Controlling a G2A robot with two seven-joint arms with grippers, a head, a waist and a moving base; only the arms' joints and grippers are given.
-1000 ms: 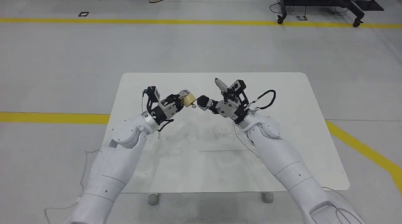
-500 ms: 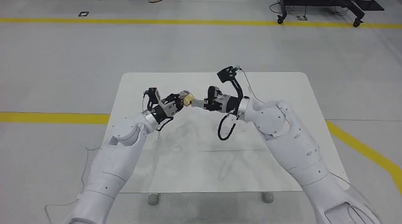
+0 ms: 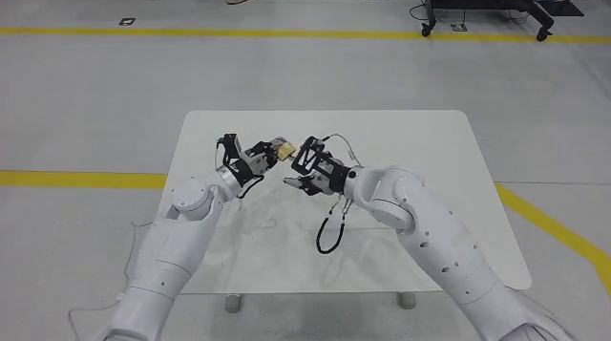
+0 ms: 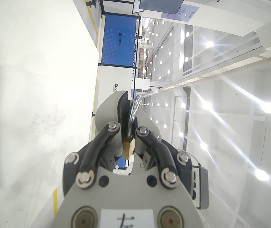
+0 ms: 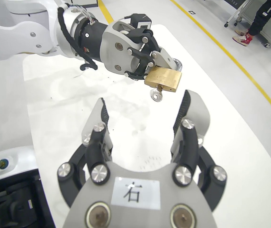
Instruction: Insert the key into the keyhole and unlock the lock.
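Now, key in lock, left pincer gripping

My left hand, a grey-and-black two-fingered clamp, is closed on a brass padlock and held out in front of me on a raised forearm. My right hand faces it from just beside, fingers spread wide and holding nothing, its forearm angled across toward my left.
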